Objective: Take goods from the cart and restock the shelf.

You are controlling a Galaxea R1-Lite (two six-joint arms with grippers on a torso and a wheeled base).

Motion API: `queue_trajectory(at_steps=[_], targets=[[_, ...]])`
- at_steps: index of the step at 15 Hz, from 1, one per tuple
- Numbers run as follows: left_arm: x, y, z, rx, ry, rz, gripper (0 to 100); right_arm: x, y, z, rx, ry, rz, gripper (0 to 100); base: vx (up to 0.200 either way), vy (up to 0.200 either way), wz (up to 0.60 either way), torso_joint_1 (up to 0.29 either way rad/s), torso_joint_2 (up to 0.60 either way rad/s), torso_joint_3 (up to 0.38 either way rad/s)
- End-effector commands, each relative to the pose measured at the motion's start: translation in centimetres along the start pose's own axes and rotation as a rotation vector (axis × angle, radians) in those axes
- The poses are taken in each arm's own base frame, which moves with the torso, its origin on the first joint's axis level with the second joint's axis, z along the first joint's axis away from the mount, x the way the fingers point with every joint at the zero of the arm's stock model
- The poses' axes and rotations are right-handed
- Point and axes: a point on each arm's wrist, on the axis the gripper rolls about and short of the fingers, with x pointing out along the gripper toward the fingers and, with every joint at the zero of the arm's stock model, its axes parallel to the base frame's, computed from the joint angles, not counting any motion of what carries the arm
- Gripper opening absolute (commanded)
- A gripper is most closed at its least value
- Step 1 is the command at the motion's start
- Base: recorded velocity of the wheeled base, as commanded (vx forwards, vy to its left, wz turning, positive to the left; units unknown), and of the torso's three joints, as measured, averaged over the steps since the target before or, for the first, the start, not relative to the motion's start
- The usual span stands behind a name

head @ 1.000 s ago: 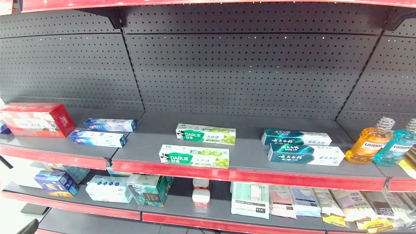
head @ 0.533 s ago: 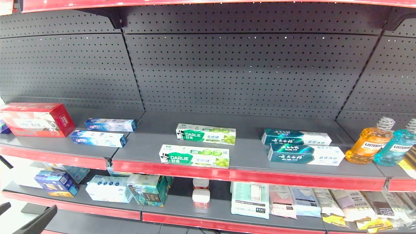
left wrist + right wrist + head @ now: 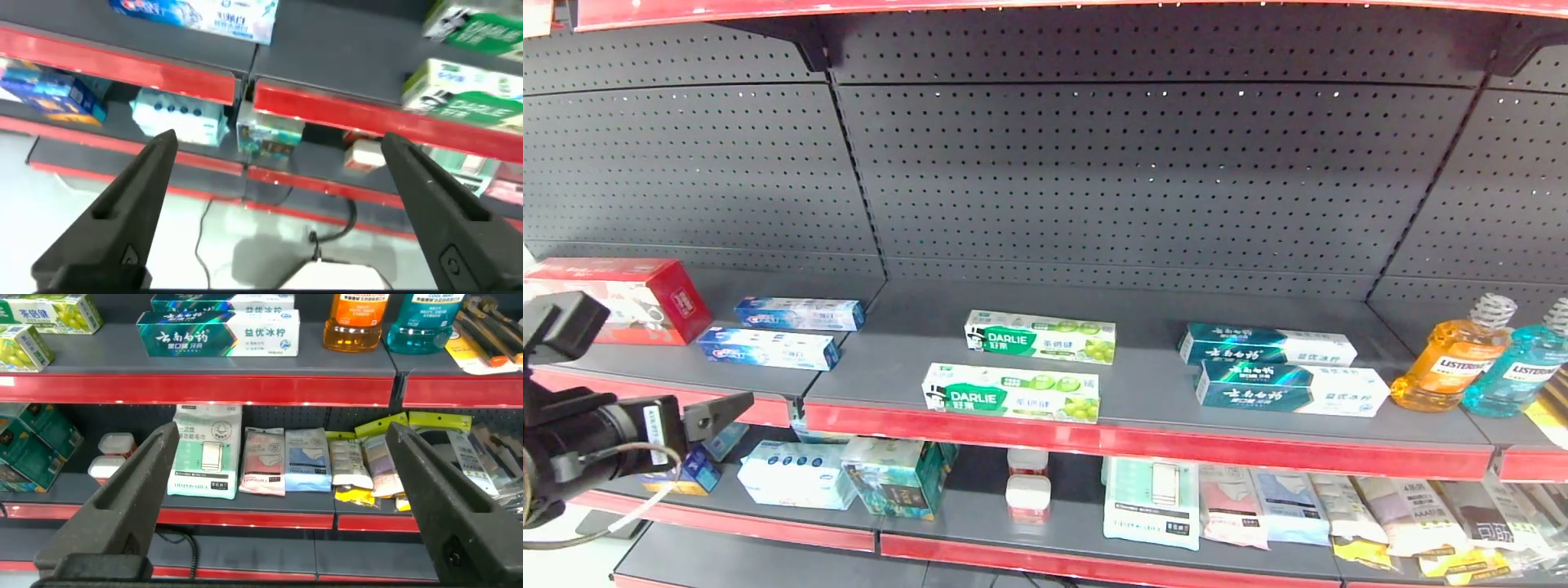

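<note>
I'm running both arms empty-handed right now. The left end effector is hanging in front of the shelf's left end, level with the red front edge of the middle board, its fingers spread wide with nothing between them. The right end effector is facing the right half of the shelf at about the lower board, spread just as wide and carrying nothing.

The middle board is holding pairs of goods along its front edge: blue toothpaste boxes and a red box toward the left end, green toothpaste boxes in the middle, teal toothpaste boxes further right, and two mouthwash bottles at the right end. Behind every pair the board is lying bare to its back edge.

So I'm judging the step in hand to be the fetch from the cart, with restocking barely started. To do it well I'm planning to draw the left arm straight back from that red front edge before turning away. I'd pinch a long box across its narrow width near its middle so it isn't drooping, and match it to its own kind. Then I'd slide it in low toward the back edge without nudging the front row off.
</note>
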Motion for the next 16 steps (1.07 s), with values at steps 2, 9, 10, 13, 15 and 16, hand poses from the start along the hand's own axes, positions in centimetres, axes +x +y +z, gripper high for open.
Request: queue_trajectory(at_steps=[2, 9, 10, 13, 15, 16], targets=[[5.1, -0.3, -0.5, 0.014, 0.171, 0.016, 100, 0.0, 0.0, 0.0, 0.0, 0.001, 0.0, 100, 0.0, 0.0, 0.0, 0.0, 0.0, 0.0], [11.5, -2.7, 0.3, 0.065, 0.181, -0.04, 100, 0.0, 0.0, 0.0, 0.0, 0.001, 0.0, 100, 0.0, 0.0, 0.0, 0.0, 0.0, 0.0], [12.1, -3.0, 0.4, 0.089, 0.189, -0.045, 100, 0.0, 0.0, 0.0, 0.0, 0.001, 0.0, 100, 0.0, 0.0, 0.0, 0.0, 0.0, 0.0], [14.2, -4.8, 0.1, 0.124, 0.213, -0.079, 100, 0.0, 0.0, 0.0, 0.0, 0.001, 0.0, 100, 0.0, 0.0, 0.0, 0.0, 0.0, 0.0], [14.2, -4.8, 0.1, 0.124, 0.213, -0.079, 100, 0.0, 0.0, 0.0, 0.0, 0.001, 0.0, 100, 0.0, 0.0, 0.0, 0.0, 0.0, 0.0], [16.0, -6.5, 0.8, 0.149, 0.2, -0.112, 100, 0.0, 0.0, 0.0, 0.0, 0.001, 0.0, 100, 0.0, 0.0, 0.0, 0.0, 0.0, 0.0]])
